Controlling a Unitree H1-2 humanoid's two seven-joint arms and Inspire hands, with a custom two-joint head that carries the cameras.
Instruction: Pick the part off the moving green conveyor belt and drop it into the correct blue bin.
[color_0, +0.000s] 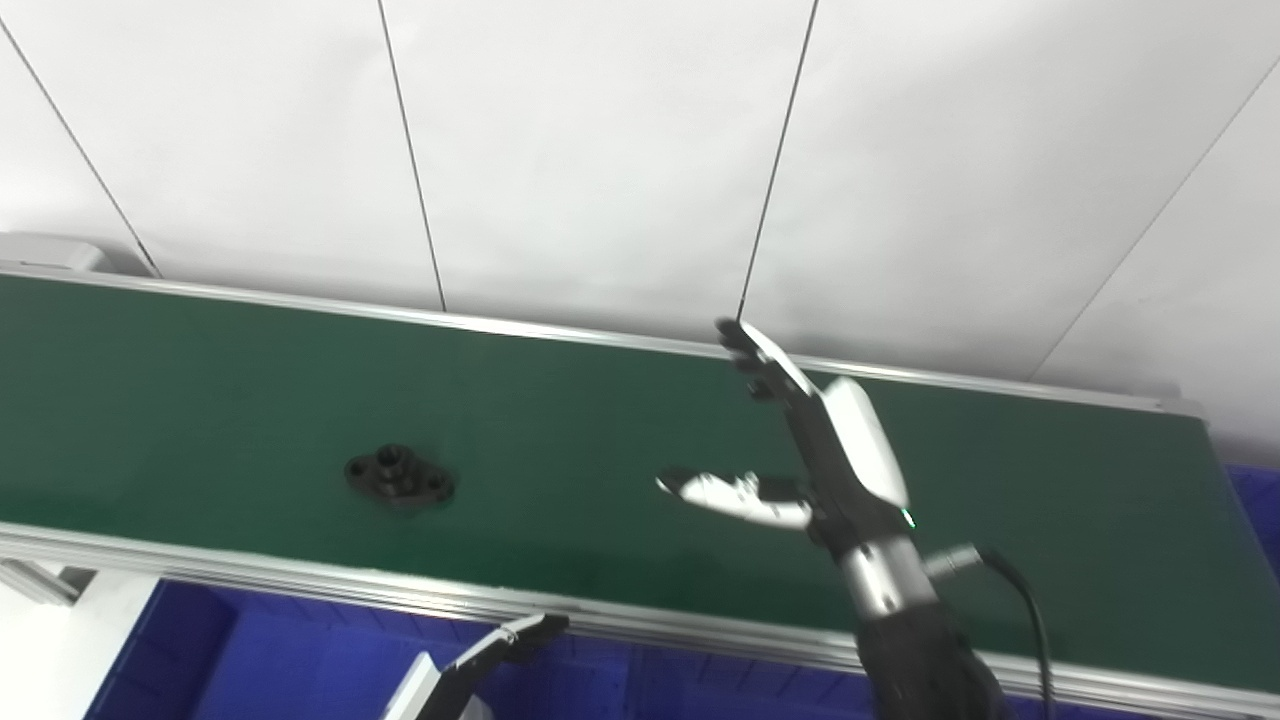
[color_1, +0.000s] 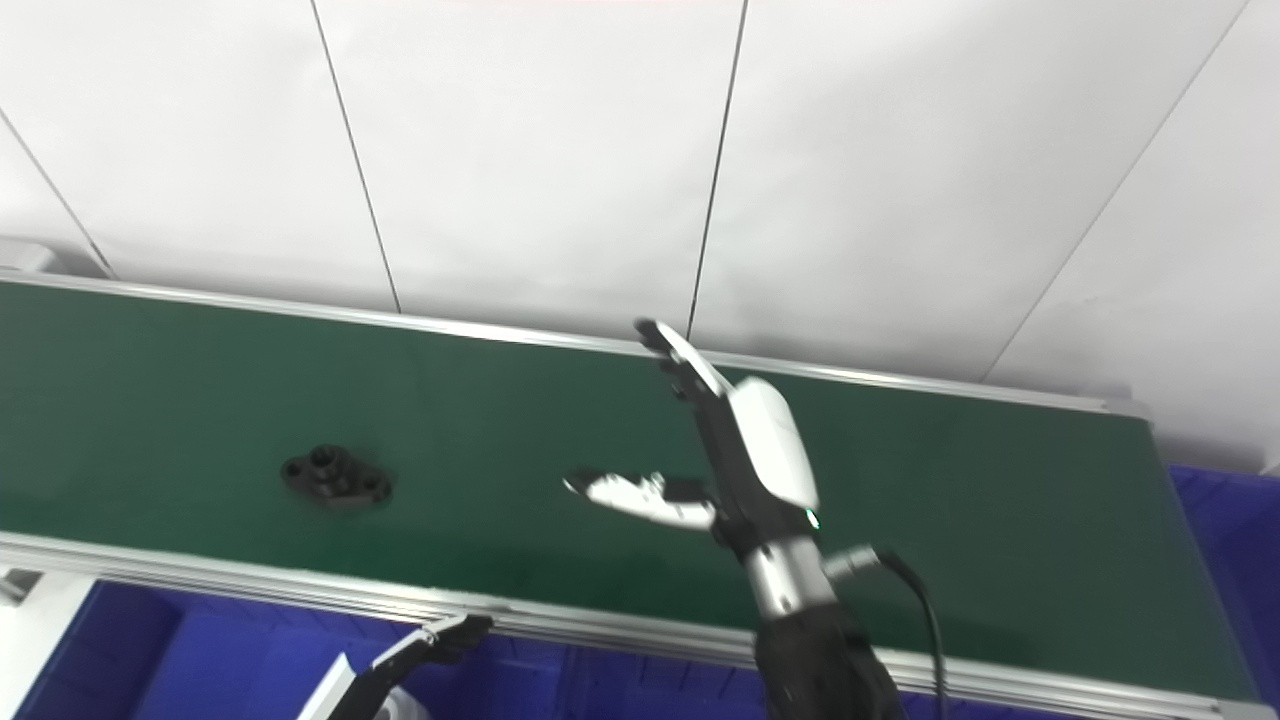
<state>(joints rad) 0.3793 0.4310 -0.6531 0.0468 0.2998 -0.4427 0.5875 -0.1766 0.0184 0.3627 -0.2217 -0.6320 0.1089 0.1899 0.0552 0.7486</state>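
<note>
A small black flanged part (color_0: 400, 477) lies flat on the green conveyor belt (color_0: 200, 400), left of centre and near the belt's front rail. My right hand (color_0: 800, 440) hovers over the belt well to the right of the part, open, its fingers stretched toward the far rail and the thumb pointing left, holding nothing. Only the fingertips of my left hand (color_0: 500, 645) show at the bottom edge, below the front rail over the blue bin; its state is unclear.
A blue bin (color_0: 300, 660) lies under the belt's front rail along the bottom of the picture, and another blue bin (color_0: 1260, 500) shows past the belt's right end. White wall panels stand behind the belt. A black cable trails from my right wrist.
</note>
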